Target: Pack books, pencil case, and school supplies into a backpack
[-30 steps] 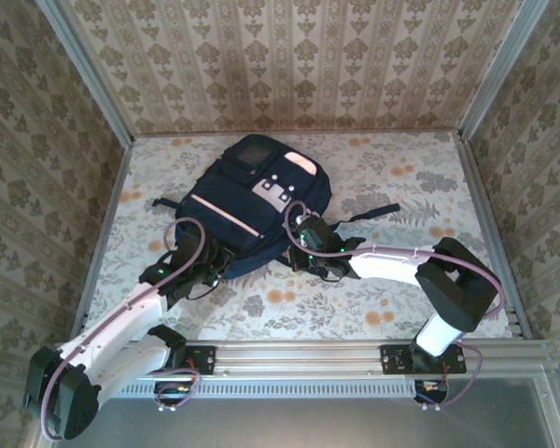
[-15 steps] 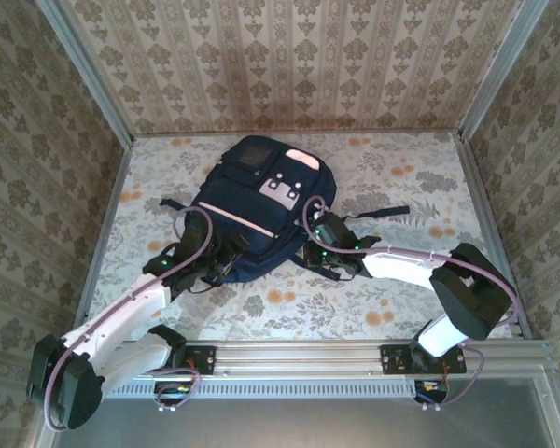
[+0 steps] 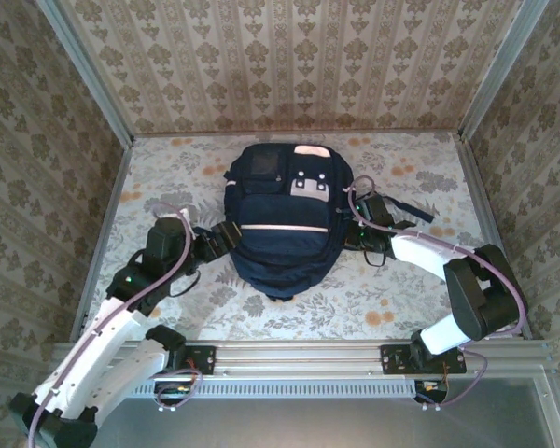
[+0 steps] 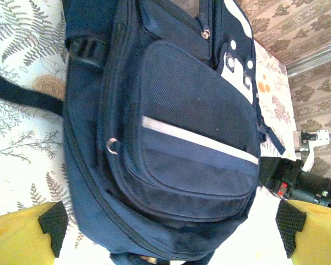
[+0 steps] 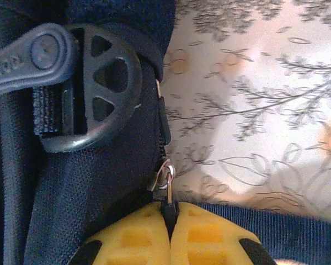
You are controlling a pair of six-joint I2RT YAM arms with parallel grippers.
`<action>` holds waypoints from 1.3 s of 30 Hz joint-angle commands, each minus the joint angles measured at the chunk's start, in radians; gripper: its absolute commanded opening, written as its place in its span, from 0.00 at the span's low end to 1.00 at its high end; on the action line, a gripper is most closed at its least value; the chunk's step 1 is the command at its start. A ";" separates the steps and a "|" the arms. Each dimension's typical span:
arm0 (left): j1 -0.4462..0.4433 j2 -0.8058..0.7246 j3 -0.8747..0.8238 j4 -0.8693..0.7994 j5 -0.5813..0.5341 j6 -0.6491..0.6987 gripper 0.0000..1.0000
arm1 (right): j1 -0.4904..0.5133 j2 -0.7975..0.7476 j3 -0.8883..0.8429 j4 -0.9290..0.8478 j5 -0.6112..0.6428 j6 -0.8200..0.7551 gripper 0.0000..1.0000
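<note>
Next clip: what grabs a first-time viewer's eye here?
The big navy backpack lies flat at the middle of the floral table, front pocket up. At its right side the right gripper is shut on a small metal zipper pull, while the left gripper stands open at the pack's left side.

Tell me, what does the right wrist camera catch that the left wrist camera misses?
Right wrist view: a close-up of the right claw pinched shut on a zipper pull, beside a dark plastic buckle. Left wrist view: the whole front pocket with its pale stripe, seen between the fingers of the open left claw. Shared: the navy backpack lying on the floral table.
</note>
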 commanded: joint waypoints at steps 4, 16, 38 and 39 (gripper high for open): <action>0.108 -0.037 -0.030 0.024 0.137 0.136 1.00 | -0.012 -0.034 0.010 -0.047 0.046 0.024 0.00; 0.166 -0.007 0.114 -0.030 -0.083 0.366 1.00 | 0.053 -0.508 -0.097 -0.020 0.192 -0.146 1.00; 0.410 0.062 -0.452 0.736 -0.309 0.791 1.00 | 0.027 -0.676 -0.465 0.576 0.428 -0.619 1.00; 0.424 0.112 -0.457 0.755 -0.286 0.790 1.00 | 0.020 -0.650 -0.458 0.593 0.441 -0.641 1.00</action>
